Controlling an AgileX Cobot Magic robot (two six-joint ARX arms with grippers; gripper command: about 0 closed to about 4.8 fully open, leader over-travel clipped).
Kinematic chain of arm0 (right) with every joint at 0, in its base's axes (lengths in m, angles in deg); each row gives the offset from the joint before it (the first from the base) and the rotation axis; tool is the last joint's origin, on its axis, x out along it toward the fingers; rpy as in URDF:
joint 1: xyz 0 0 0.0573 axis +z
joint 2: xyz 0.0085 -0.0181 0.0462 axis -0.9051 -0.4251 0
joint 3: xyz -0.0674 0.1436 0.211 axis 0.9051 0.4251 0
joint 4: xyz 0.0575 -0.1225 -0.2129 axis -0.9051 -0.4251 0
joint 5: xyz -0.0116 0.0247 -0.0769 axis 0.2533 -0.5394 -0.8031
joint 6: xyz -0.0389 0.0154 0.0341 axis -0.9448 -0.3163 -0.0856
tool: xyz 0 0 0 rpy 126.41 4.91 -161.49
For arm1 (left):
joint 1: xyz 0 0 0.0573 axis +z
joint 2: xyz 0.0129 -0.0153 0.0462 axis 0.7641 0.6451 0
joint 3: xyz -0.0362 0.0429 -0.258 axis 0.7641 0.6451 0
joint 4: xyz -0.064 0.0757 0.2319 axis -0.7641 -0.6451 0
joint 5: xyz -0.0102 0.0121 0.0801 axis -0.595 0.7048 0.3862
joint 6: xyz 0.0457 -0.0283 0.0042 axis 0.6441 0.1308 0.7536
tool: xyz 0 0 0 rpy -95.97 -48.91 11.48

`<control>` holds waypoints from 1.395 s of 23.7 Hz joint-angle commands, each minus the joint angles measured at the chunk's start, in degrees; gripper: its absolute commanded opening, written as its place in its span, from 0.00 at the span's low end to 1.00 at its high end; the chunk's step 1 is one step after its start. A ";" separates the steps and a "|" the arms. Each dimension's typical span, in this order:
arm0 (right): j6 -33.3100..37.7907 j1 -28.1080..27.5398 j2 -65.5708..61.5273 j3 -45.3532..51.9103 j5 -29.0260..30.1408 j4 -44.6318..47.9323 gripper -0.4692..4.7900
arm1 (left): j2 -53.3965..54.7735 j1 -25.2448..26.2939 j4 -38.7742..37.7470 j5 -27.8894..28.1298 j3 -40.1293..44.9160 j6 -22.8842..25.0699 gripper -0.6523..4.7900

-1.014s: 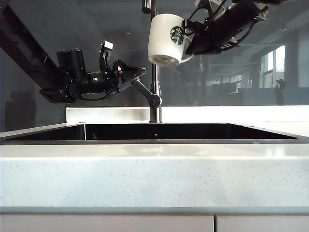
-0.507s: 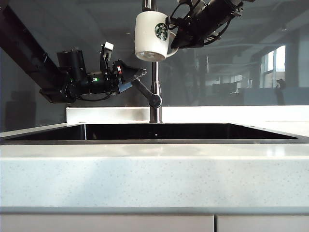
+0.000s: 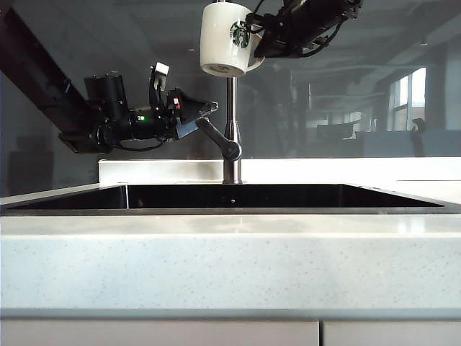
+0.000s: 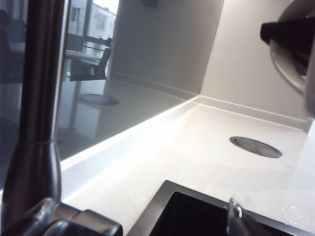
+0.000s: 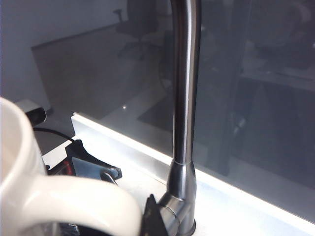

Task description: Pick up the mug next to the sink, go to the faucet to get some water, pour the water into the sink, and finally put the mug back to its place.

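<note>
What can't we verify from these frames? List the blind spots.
- Faucet spout: cut off by the top edge in the exterior view, behind the mug.
- Mug contents: exterior view sees only its side and underside; right wrist view crops it.
- Right gripper jaws: hidden by mug handle and arm; bare tip in right wrist view.
- Left gripper contact with the lever: exterior view too small, left wrist view crops it.
- Water: none discernible.

I see the pale speckled countertop (image 3: 230,267) filling the lower half of the exterior frame, a thin seam running across near the bottom. The sink (image 3: 230,210) is sunk into it at mid-frame, dark and glossy inside, with a thin steel rim. The faucet (image 3: 231,155) rises from the counter in front of its raised back ledge at centre. In my left wrist view a round dark disc (image 4: 256,146) lies flush in the counter.
</note>
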 commanded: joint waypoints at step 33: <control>0.66 0.66 0.90 -0.90 0.46 4.04 0.08 | -0.33 -0.15 5.75 -10.19 -0.57 -17.40 1.00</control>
